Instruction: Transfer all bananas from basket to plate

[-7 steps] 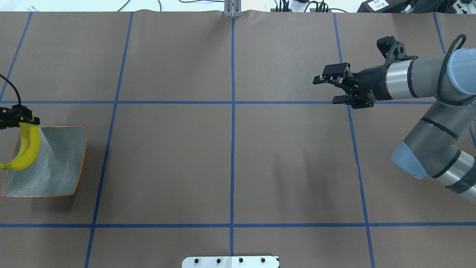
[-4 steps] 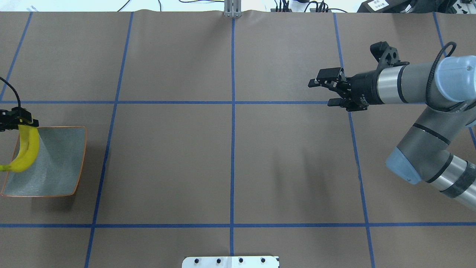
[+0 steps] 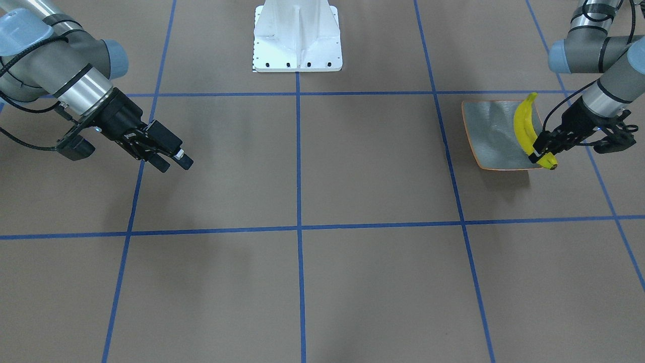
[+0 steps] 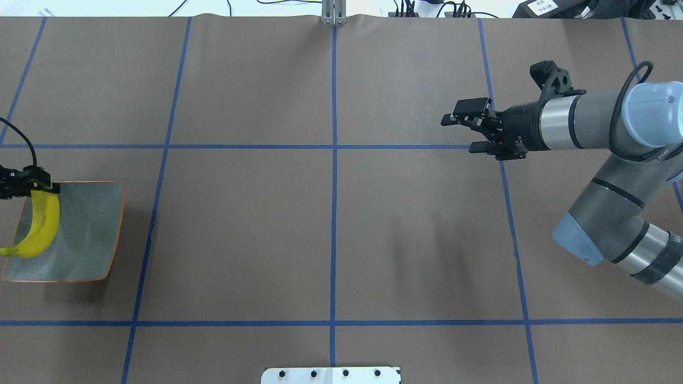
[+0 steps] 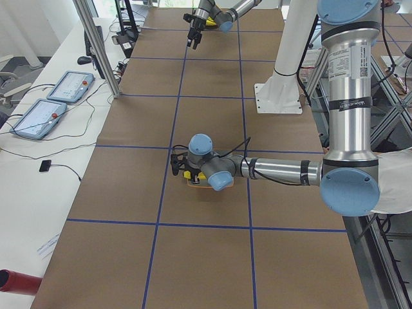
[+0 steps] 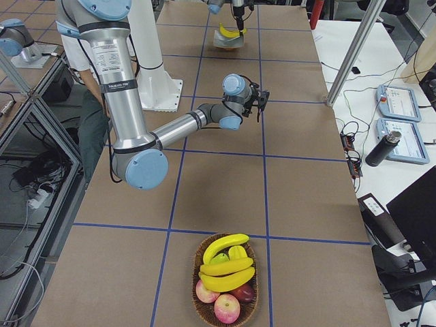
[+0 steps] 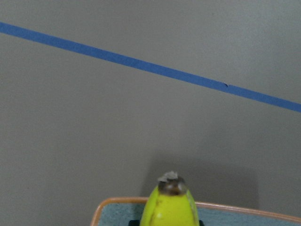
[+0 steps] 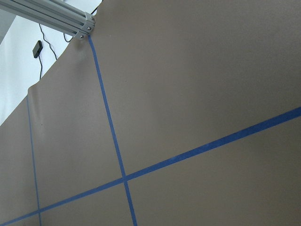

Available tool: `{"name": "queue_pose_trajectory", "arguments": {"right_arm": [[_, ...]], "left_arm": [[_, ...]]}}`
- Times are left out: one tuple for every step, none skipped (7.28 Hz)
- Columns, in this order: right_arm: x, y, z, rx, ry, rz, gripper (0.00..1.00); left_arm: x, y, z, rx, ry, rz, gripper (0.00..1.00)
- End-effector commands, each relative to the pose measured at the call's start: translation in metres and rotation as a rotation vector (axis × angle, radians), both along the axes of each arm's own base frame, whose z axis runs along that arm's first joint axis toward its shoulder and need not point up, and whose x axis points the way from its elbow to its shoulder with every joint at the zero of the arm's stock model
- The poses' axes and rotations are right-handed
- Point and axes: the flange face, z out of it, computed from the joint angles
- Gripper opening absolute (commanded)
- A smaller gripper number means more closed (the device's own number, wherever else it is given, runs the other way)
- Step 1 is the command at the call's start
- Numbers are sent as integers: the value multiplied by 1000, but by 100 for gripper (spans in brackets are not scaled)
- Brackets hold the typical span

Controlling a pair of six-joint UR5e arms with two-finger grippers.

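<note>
So the plate (image 4: 88, 234) is sitting way over at the left end of the table (image 4: 240, 224), and there's one banana (image 4: 44, 224) over it, running along the plate's outer edge with its near tip poking out past the rim. Can't honestly tell whether it's fully resting on the plate or just barely off it. The left gripper (image 4: 36, 186) is clamped around the banana's far end, and the left wrist view shows that end with its dark tip sticking out between the fingers, right over the orange rim. The basket (image 6: 199, 310) only shows up in the right side view, down at the opposite end of the table, well apart from the plate. It has the other bananas (image 6: 226, 267) piled on top, three as far as I can count, with some round reddish fruit (image 6: 227, 308) tucked under them at the near side. As for the arms, the left one reaches out low and long across the table, wrist tipped down toward the plate. The right arm has its forearm roughly level, pointing in toward the middle of the table, and the right gripper (image 4: 459, 134) hangs above the brown surface near a blue tape line (image 4: 400, 146), jaws spread apart with nothing between them.
</note>
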Motion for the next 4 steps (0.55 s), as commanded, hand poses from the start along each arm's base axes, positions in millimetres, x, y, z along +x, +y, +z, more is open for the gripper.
{"name": "queue_pose_trajectory", "arguments": {"right_arm": [[0, 0, -2, 3, -3, 2, 100], [0, 0, -2, 3, -2, 3, 100], [1, 0, 1, -1, 2, 3, 100], [4, 0, 5, -5, 4, 5, 100]], "left_arm": [[3, 2, 2, -1, -2, 9, 93], [4, 2, 1, 1, 1, 11, 100], [5, 1, -3, 5, 7, 13, 100], [6, 0, -9, 13, 20, 19, 100]]}}
